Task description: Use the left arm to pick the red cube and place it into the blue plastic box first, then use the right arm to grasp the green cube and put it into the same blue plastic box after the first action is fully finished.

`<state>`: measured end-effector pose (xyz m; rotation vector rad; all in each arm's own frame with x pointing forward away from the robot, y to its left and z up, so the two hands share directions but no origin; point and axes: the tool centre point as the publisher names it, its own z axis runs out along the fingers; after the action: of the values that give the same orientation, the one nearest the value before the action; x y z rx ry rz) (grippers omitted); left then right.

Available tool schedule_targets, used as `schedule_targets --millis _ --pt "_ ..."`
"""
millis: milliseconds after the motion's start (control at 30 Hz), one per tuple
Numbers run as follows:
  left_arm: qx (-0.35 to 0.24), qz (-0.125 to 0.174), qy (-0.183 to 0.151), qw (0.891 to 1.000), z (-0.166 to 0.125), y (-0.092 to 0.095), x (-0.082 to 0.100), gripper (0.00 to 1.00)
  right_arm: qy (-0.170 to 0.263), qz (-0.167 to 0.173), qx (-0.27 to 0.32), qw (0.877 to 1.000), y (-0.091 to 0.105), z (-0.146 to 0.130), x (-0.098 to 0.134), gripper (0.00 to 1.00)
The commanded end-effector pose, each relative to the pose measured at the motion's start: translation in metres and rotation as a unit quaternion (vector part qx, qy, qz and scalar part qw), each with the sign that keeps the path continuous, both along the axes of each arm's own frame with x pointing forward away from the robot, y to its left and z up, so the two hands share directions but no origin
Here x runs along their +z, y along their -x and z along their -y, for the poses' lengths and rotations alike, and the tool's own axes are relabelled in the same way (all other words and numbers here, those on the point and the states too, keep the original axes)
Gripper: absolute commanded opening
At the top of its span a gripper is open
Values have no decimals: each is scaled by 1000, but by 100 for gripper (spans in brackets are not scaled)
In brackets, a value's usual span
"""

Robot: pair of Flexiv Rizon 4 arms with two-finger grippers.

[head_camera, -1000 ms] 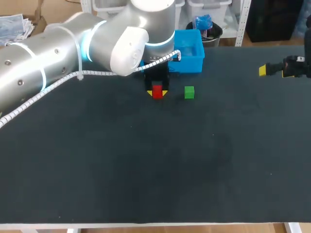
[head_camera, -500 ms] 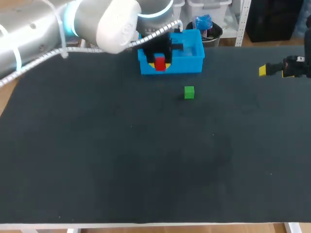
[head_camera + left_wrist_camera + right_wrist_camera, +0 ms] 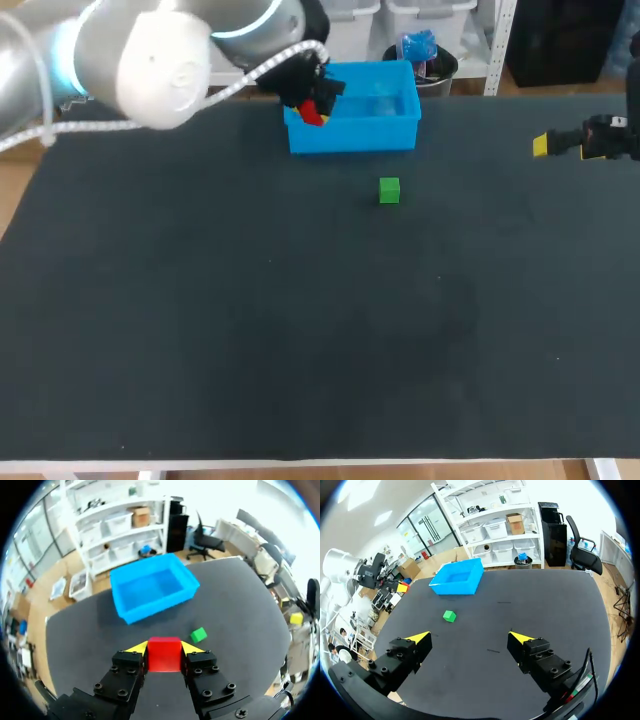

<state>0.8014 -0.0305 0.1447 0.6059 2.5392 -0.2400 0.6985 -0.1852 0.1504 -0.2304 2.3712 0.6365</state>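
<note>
My left gripper (image 3: 312, 108) is shut on the red cube (image 3: 310, 113) and holds it in the air in front of the left end of the blue plastic box (image 3: 370, 118). From the left wrist the red cube (image 3: 164, 653) sits clamped between the yellow tips of the left gripper (image 3: 164, 649), with the blue box (image 3: 151, 586) ahead and the green cube (image 3: 199, 634) beside it on the mat. The green cube (image 3: 389, 190) lies on the black table in front of the box. My right gripper (image 3: 545, 145) hovers open at the far right; the right gripper (image 3: 470, 640) holds nothing, with the green cube (image 3: 449, 615) and blue box (image 3: 459, 577) ahead.
The black mat (image 3: 320, 330) covers the whole table. The blue box stands at its back edge. My left arm (image 3: 140, 60) spans the back left corner.
My left arm has lifted the red cube off the table beside the green cube and carried it nearly straight up in front of the blue box's left end. The right arm has stayed still.
</note>
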Motion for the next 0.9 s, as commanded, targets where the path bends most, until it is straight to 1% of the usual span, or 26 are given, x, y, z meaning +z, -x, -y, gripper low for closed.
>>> schedule_targets --millis 33,300,433,600,733,800,900 --pt "-35 55 72 995 -17 13 2 0 0 0 0 1000 -1 0 0 100" --pt "-43 59 69 995 -15 12 3 0 0 0 0 1000 -1 0 0 100" --pt "-53 57 74 994 -12 5 0 0 0 0 0 1000 -1 0 0 100" --pt "-66 59 78 993 -8 -17 -2 0 0 0 0 1000 -1 0 0 100" --pt "-77 59 82 992 -4 -46 -7 0 0 0 0 1000 -1 0 0 100" --pt "-81 60 77 992 -1 -59 -10 0 0 0 0 1000 -1 0 0 100" --pt "-89 63 80 991 2 -77 -14 0 0 0 0 1000 -1 0 0 100"
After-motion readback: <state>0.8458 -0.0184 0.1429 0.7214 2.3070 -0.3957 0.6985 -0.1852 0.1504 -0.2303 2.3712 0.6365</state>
